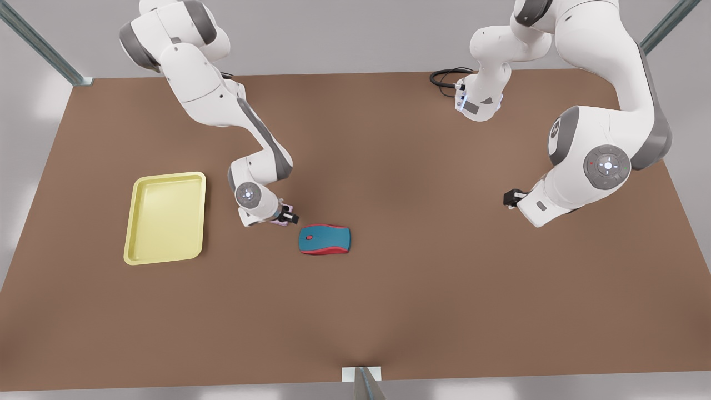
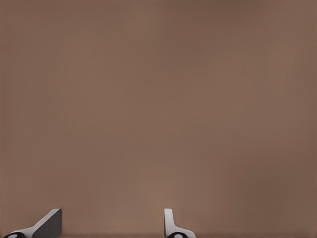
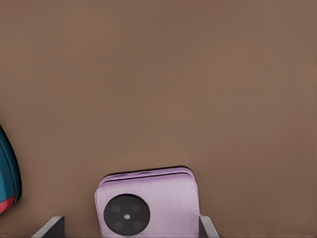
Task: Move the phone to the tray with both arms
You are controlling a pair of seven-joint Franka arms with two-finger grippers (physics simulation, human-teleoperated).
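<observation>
A brown table (image 1: 389, 311) fills the front view, seen from above and in front. Nearest the camera, close to the middle of the table, lies one teal-and-red computer mouse (image 1: 325, 239); it is no part of the job and simply sits beside the work.

Just beyond the mouse, toward the front view's left, the right gripper (image 1: 284, 217) is down at the table surface. Under it shows a sliver of the one pale pink phone (image 1: 278, 222). The right wrist view makes the reason clear: the phone (image 3: 147, 206) lies flat, camera lenses up, between the two fingertips (image 3: 49, 227), one on each side of its body. The fingers bracket it closely, but whether they are already pressing on it cannot be told. The edge of the mouse (image 3: 7, 181) sits near the phone, apart from it.

Farther toward the front view's left lies the one pale yellow tray (image 1: 145, 219), shallow and rimmed, with nothing in it. The phone is near the tray but not in it, so the carry is judged not yet done.

On the front view's right, well apart from everything, the left gripper (image 1: 512, 198) hangs above bare table and waits. In the left wrist view its fingertips (image 2: 47, 224) stand wide apart with nothing between them.

At the far edge a black cable (image 1: 444, 78) loops beside that arm's base.

Count: two arms, one phone, one tray, one mouse
</observation>
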